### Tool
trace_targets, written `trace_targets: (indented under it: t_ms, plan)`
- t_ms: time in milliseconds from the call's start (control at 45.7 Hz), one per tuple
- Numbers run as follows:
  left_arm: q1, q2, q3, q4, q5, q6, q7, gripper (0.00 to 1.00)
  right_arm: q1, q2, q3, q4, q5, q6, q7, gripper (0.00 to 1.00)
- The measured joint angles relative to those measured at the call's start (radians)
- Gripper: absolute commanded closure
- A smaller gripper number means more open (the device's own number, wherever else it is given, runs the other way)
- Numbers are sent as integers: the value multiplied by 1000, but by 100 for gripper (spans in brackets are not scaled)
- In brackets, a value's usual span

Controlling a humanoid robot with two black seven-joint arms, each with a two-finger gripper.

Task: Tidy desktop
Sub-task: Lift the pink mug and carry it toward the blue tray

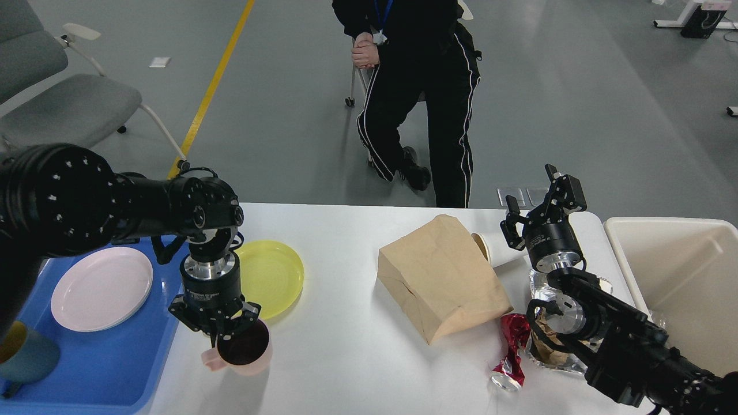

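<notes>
Left gripper (222,334) pinching the rim of a pink cup (242,349) just beside the blue tray (115,369), right gripper (545,202) spread wide — nothing between its fingers, white desktop (346,357) spanning the lower view, paper bag (441,276) at its middle.

One table (357,357) holds everything counted here except the beige bin. Plates: two, a pink plate (101,288) at 9 o'clock and a yellow plate (271,275) just right of it. Cups: three, a pink mug (245,349) at 7 o'clock, a teal cup (23,354) at the far left edge, and a white paper cup (493,253) between 3 and 4 o'clock. One brown paper bag (441,282) near the centre. One crushed red can (510,351) at 5 o'clock. One foil wrapper (548,351) beside it. One blue tray (109,369) at 8 o'clock. One beige bin (680,282) at 3 o'clock
</notes>
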Motion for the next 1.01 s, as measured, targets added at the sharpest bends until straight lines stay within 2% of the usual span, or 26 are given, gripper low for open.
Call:
trace_targets:
  t_ms: [372, 525, 744, 1007]
  plan:
    - [-223, 191, -19, 0, 0, -1, -2, 100, 0, 0, 0, 0, 0, 0, 0, 0]
    - [-277, 243, 9, -1, 0, -1, -10, 100, 0, 0, 0, 0, -1, 0, 0, 0]
    - [-241, 244, 83, 52, 0, -1, -86, 100, 0, 0, 0, 0, 0, 0, 0, 0]
    - [-158, 242, 76, 64, 0, -1, -95, 100, 0, 0, 0, 2, 0, 0, 0, 0]
